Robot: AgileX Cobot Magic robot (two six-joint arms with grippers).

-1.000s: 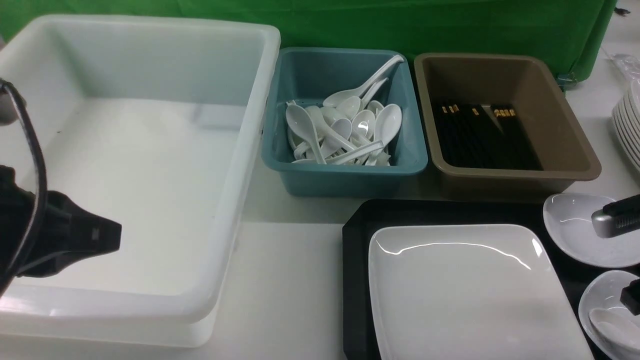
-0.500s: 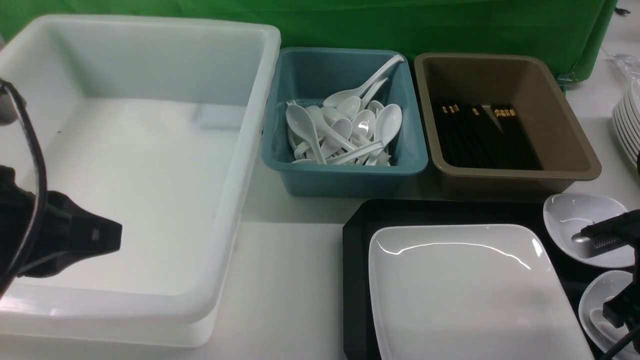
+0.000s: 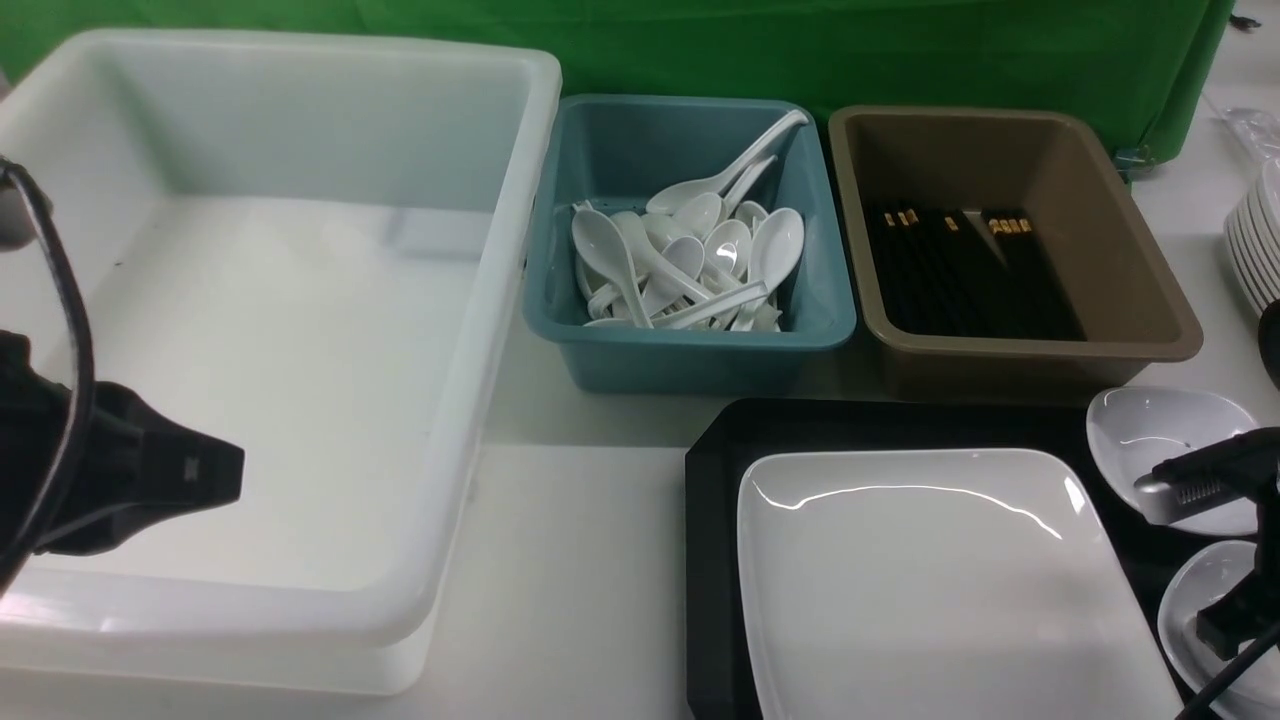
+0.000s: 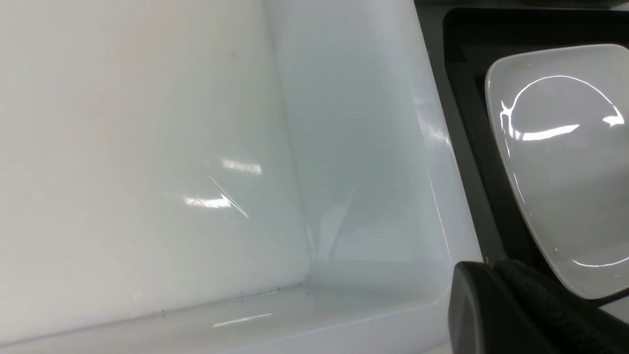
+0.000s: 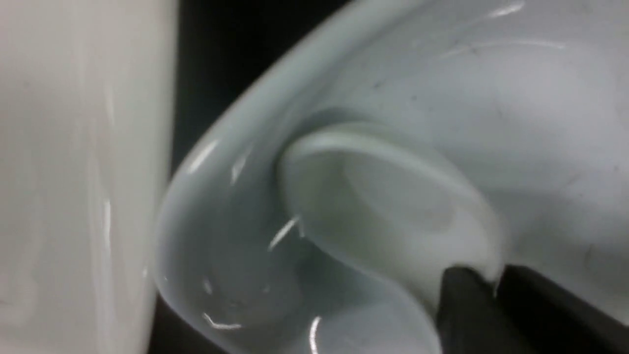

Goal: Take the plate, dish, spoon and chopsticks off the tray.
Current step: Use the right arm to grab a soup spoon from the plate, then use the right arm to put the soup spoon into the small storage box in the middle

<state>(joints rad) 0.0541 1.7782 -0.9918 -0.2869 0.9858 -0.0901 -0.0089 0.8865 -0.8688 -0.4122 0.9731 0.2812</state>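
Note:
The black tray [image 3: 720, 520] lies at the front right with the big white plate [image 3: 930, 590] on it. Two small white dishes sit at its right end, a far one [image 3: 1150, 430] and a near one [image 3: 1195, 590]. The white spoon [image 5: 383, 206] lies in the near dish [image 5: 221, 246]. My right gripper [image 3: 1215, 630] reaches into that dish, and its jaws [image 5: 496, 290] are closing on the spoon's rim. My left gripper [image 3: 235, 470] hangs shut and empty over the white tub. No chopsticks show on the tray.
A large white tub [image 3: 480, 380] fills the left side. Behind the tray stand a teal bin [image 3: 690, 350] with several spoons in it and a brown bin [image 3: 1040, 360] with black chopsticks. Stacked round plates [image 3: 1255, 250] stand at the far right edge.
My right arm has come down and to the left, into the near dish and onto the spoon. The left arm has not moved.

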